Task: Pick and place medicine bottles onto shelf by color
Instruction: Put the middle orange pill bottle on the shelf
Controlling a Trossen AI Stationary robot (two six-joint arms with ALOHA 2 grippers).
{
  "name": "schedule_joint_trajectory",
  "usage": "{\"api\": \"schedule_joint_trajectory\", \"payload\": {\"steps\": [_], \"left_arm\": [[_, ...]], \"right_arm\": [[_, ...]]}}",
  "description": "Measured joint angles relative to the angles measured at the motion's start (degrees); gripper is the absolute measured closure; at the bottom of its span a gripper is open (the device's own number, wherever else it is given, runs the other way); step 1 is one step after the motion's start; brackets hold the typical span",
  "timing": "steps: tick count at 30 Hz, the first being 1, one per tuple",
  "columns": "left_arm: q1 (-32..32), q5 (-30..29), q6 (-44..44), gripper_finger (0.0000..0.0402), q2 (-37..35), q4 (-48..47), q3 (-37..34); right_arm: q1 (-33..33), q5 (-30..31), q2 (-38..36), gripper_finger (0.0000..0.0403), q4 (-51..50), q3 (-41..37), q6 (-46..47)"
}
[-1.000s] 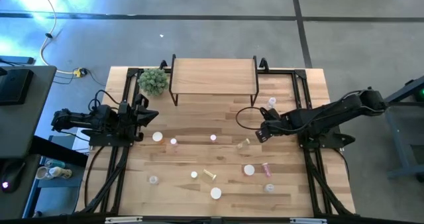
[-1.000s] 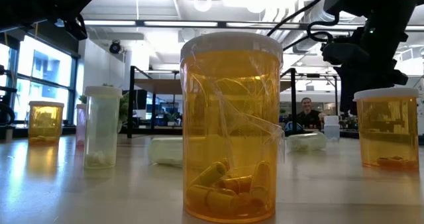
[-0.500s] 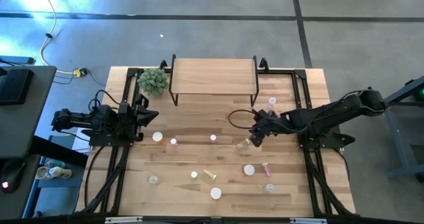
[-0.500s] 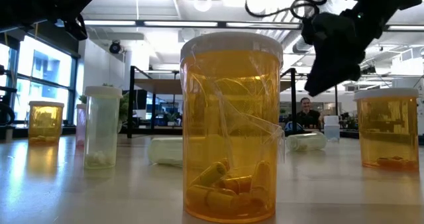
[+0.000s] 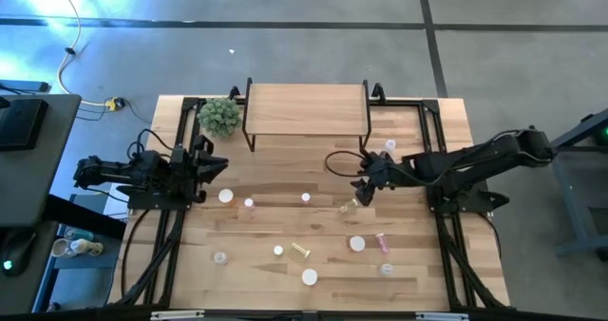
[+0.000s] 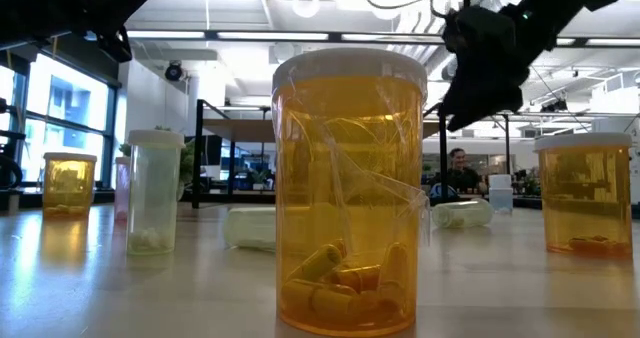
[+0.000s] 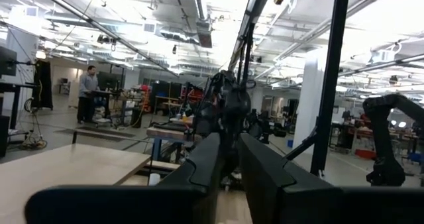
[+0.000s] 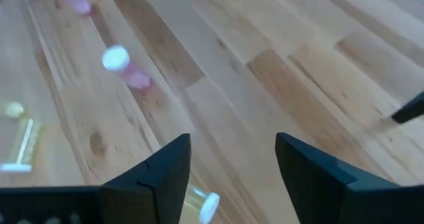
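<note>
Small white-capped medicine bottles lie and stand scattered on the wooden table. The light-wood shelf [image 5: 306,110] stands at the far middle on its black legs, with nothing on top. My right gripper [image 5: 362,190] is open and empty, hovering just to the far right of a yellow-green bottle [image 5: 350,205] that lies on its side. That bottle shows at the edge of the right wrist view [image 8: 199,203], between the fingers [image 8: 169,174]. A pink bottle [image 5: 306,198] stands to its left. My left gripper [image 5: 204,167] waits at the table's left edge, slightly open and empty.
A small green plant [image 5: 219,117] stands left of the shelf. A clear bottle [image 5: 389,146] stands near the shelf's right legs. A large orange bottle [image 6: 350,188] fills the low view's foreground. More bottles lie toward the near edge [image 5: 310,276]. A person [image 6: 461,168] shows far behind the table.
My right gripper has gone toward the table's left edge, closer to the lying yellow-green bottle, staying above the table. No bottle has moved.
</note>
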Motion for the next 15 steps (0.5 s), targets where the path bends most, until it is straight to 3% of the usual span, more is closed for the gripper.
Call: {"api": "schedule_joint_trajectory", "payload": {"steps": [7, 15], "left_arm": [[0.0, 0.0, 0.0, 0.0320, 0.0, -0.2, 0.0], [0.0, 0.0, 0.0, 0.0316, 0.0, -0.2, 0.0]], "right_arm": [[-0.2, -5.7, 0.0, 0.0175, -0.1, 3.8, -9.7], [1.0, -17.2, 0.0, 0.0180, -0.3, 3.9, -9.6]]}}
